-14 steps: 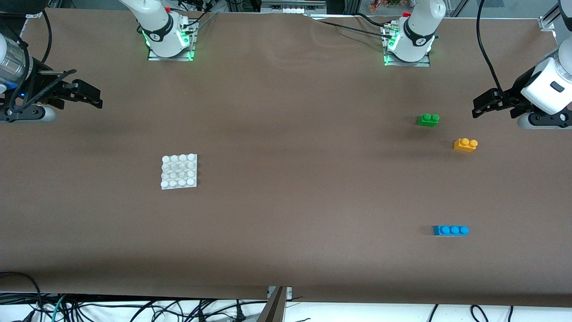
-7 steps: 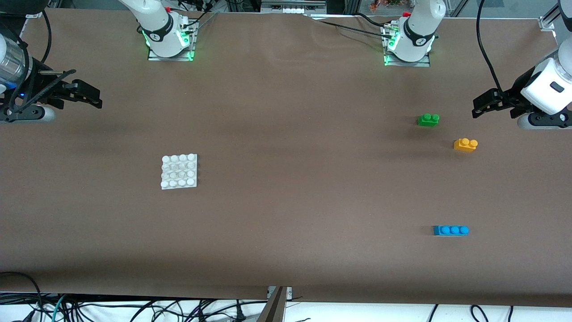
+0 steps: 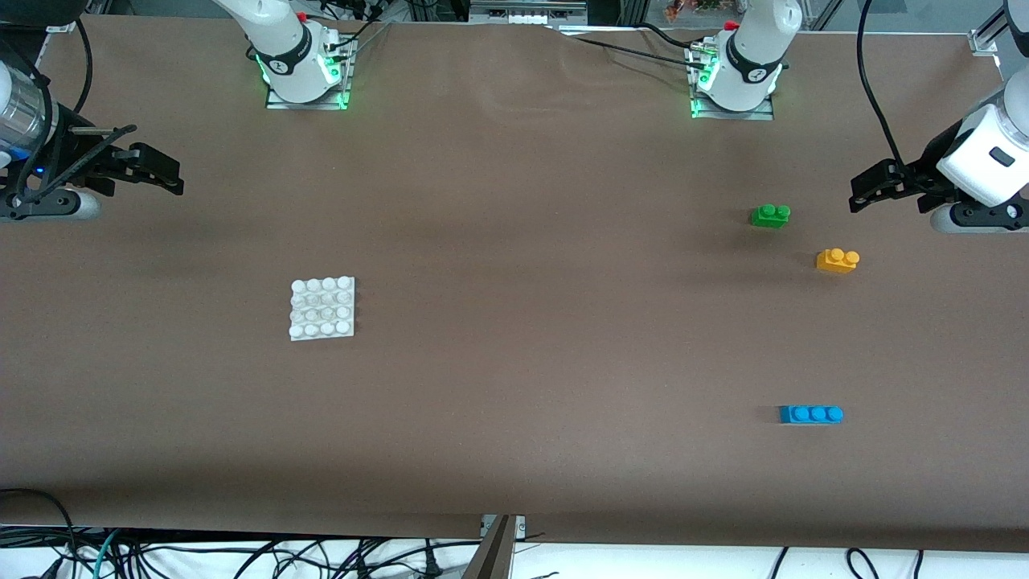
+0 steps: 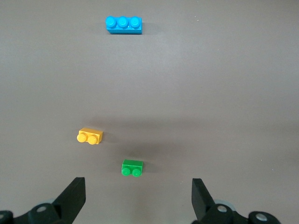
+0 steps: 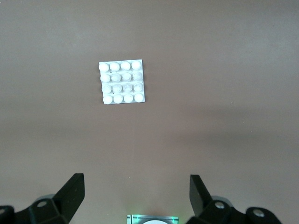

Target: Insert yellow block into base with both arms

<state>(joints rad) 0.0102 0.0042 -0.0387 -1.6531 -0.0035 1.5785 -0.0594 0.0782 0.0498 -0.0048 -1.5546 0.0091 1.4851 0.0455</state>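
While both arms wait high at the two ends of the table (image 3: 514, 450), nothing on the brown surface is touched. The left end effector (image 3: 864, 189) hangs over the left arm's end, its fingers (image 4: 74, 198) spread wide and holding nothing; the right end effector (image 3: 165, 173) hangs over the right arm's end, likewise wide open and empty, as its fingers (image 5: 72, 193) show in the right wrist view.

The yellow block (image 3: 837, 260) sits studs up on the table toward the left arm's end — in the front view at about seven o'clock from the left end effector's tips. A green brick (image 3: 770, 215) lies near it, at about ten o'clock from the yellow block and apart from it. A blue three-stud brick (image 3: 810, 414) lies well apart from both, at about six o'clock from the yellow block, nearer to the front camera.

The base (image 3: 322, 309) lies flat toward the right arm's end, well apart from all three bricks, at about four o'clock from the right end effector. Open table lies between it and the yellow block — no brick stands on that stretch.
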